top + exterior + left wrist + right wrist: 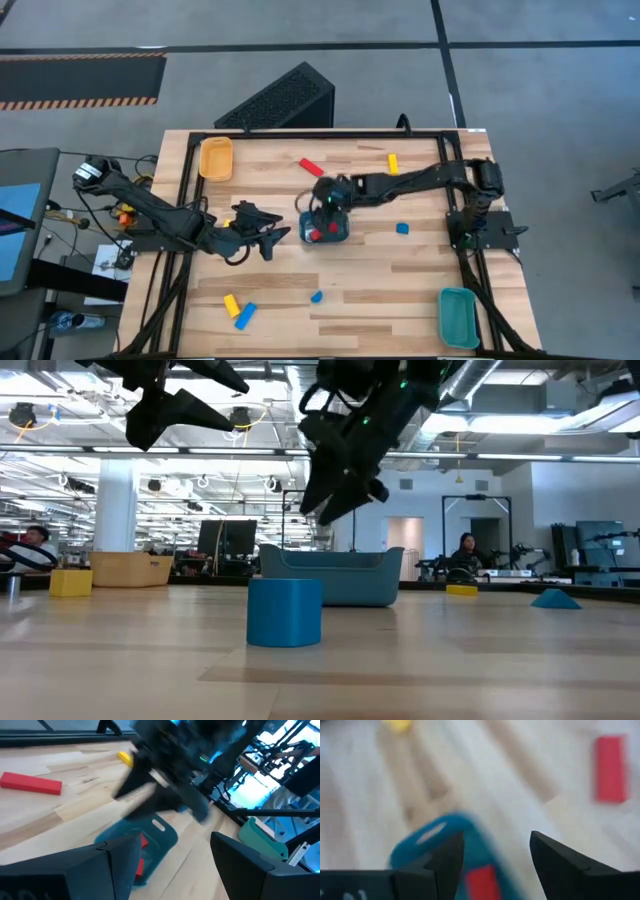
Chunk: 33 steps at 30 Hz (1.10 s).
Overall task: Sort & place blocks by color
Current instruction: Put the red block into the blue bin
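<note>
the right gripper [322, 205] hangs over the middle of the table, directly above a teal tray [338, 232], its two dark fingers [445, 857] spread apart with nothing between them. in the right wrist view the rounded end of that tray shows past the fingers, with a red block [482, 882] lying inside it; the high view also shows red in the tray [316, 235], and the left wrist view shows two red pieces there, though blur hides how they lie. a longer red bar [311, 167] lies on the bare wood just beyond the tray, toward the far edge. the left gripper [268, 240] waits beside the tray on its left, raised off the table, fingers parted and holding nothing. farther out, a yellow block [393, 163] sits near the far edge by the right arm, and a small blue block [402, 228] lies to the right of the tray. near the front edge a yellow bar [231, 305] and a blue bar [245, 316] lie touching at an angle, with a small blue piece [316, 296] close by on their right. a yellow-orange tray [216, 158] stands at the far left corner and a second teal tray [458, 316] at the near right corner. in the low view people sit in the room behind.
</note>
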Tool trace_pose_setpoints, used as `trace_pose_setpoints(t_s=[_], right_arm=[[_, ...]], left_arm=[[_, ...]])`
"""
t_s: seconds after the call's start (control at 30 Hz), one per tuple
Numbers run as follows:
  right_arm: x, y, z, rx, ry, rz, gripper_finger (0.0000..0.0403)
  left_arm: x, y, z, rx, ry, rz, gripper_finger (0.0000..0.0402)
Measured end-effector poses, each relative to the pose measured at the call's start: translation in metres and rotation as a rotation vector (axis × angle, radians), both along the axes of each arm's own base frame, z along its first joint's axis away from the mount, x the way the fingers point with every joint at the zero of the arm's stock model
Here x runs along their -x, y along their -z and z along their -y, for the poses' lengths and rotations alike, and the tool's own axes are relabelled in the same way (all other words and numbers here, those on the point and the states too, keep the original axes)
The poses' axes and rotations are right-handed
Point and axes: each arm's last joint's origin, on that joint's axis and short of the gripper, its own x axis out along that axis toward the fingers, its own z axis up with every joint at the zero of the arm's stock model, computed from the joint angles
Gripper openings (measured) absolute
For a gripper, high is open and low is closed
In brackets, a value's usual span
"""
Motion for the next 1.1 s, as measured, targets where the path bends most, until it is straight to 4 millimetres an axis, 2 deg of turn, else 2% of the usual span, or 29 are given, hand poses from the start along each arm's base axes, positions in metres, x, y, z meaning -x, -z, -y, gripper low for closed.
trace_pose_setpoints(t_s=[0.1,0.23,0.37,0.5,0.7,0.77,0.93,1.1], right_arm=[[-0.003,0.005,0.033,0.001,0.075,0.032,0.0244],[-0.005,0.021,0.073,-0.028,0.123,-0.032,0.0244],[-0.02,0.018,0.1,-0.009,0.078,-0.15,0.0244],[-0.038,0.026,0.116,0.004,0.021,-0.327,0.0244],[-0.055,0.033,0.142,-0.006,-0.01,-0.448,0.0244],[-0.06,0.037,0.144,-0.019,-0.04,-0.46,0.0244],[-0.066,0.031,0.147,-0.002,-0.165,-0.48,0.0236],[-0.064,0.031,0.148,0.032,-0.403,-0.473,0.0188]], left_arm=[[-0.001,0.0,-0.003,0.018,-0.019,0.008,0.0224],[-0.002,0.0,-0.006,0.047,-0.046,0.017,0.0224],[-0.003,0.0,-0.01,0.047,-0.064,0.016,0.0224],[-0.005,0.001,-0.018,0.046,-0.097,0.013,0.0224],[-0.008,0.001,-0.027,0.056,-0.137,0.01,0.0224],[-0.008,0.002,-0.029,0.056,-0.145,0.01,0.0224],[-0.009,0.002,-0.032,0.053,-0.158,0.007,0.0224],[-0.009,0.002,-0.035,0.045,-0.163,-0.003,0.0224]])
